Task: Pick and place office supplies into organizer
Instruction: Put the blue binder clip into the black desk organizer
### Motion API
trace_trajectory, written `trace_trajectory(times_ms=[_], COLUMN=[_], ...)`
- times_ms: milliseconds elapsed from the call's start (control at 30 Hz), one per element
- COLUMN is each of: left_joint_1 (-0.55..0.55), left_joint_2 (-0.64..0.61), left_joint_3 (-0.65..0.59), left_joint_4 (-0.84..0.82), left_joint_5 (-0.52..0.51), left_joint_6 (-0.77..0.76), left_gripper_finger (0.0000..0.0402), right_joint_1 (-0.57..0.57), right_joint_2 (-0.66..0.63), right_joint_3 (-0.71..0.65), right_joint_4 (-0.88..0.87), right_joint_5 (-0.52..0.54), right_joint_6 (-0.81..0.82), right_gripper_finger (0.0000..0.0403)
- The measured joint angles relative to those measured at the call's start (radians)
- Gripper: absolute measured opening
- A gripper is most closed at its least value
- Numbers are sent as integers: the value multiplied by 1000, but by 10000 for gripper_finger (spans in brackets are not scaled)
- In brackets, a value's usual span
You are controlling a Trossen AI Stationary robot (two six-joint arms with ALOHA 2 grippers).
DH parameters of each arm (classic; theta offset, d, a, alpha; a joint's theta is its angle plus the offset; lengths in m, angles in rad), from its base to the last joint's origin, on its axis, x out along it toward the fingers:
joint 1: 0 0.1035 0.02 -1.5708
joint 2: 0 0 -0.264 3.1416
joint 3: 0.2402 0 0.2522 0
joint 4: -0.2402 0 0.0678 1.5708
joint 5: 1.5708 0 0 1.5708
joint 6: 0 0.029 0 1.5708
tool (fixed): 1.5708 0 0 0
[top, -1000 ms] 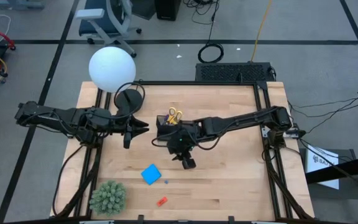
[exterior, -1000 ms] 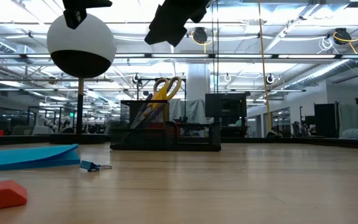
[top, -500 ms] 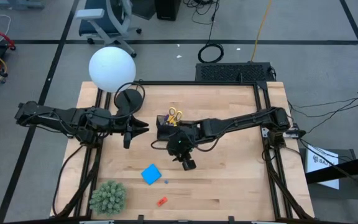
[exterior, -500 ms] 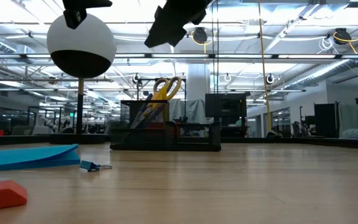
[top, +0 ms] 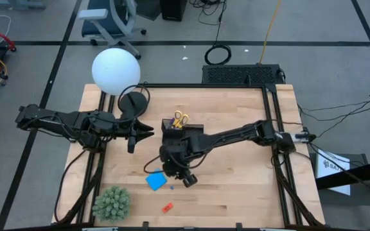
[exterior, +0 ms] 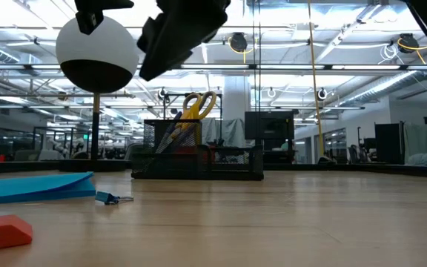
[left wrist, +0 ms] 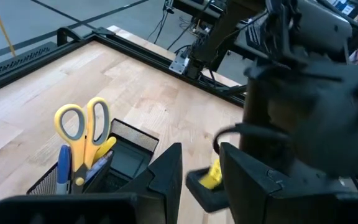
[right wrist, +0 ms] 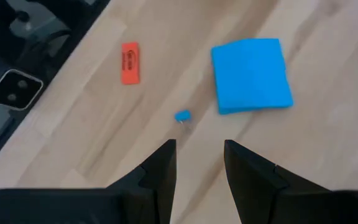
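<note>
Black mesh organizer (top: 180, 131) sits mid-table, partly loaded: yellow-handled scissors (top: 180, 119) stand upright in the taller section, with a blue pen (left wrist: 63, 175) and something yellow beside them in the left wrist view. Call that the done part.

Left on the wood, all toward the near edge and apart from one another:
- blue note pad (top: 156, 180), lying flat
- small blue clip (right wrist: 183, 116), just beside the pad
- red-orange eraser-like piece (top: 167, 207), nearer the table edge

Right gripper (top: 186, 179) hovers above the table just beside the pad. Its fingers (right wrist: 160, 167) are spread with nothing between them; its wrist camera looks down on the clip, with pad and red piece either side. My guess is one of those three is next, probably the clip or pad.

Left gripper (top: 140, 131) waits near the lamp base (top: 132, 101), beside the organizer, fingers parted and empty.

Rough progress: long items in, three small items to go, so a bit past halfway by my count.

Writing: the red piece (right wrist: 130, 63) carries a dark printed line along its length, not readable. A yellow tag on the right arm shows in the left wrist view, also illegible. No brand I can make out anywhere.
</note>
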Motion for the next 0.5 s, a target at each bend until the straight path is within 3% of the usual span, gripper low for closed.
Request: trace_trajectory(times_ms=[367, 500], left_joint_1=[0, 0], left_joint_2=[0, 0], left_joint_3=[0, 0], left_joint_4=[1, 1], left_joint_5=[0, 0], left_joint_6=[0, 0], left_gripper_finger=[115, 115], right_joint_1=[47, 57], right_joint_2=[65, 66], right_joint_3=[19, 19], right_joint_4=[-11, 5], right_joint_5=[26, 121], right_joint_6=[-118, -135], right_gripper_finger=[126, 126])
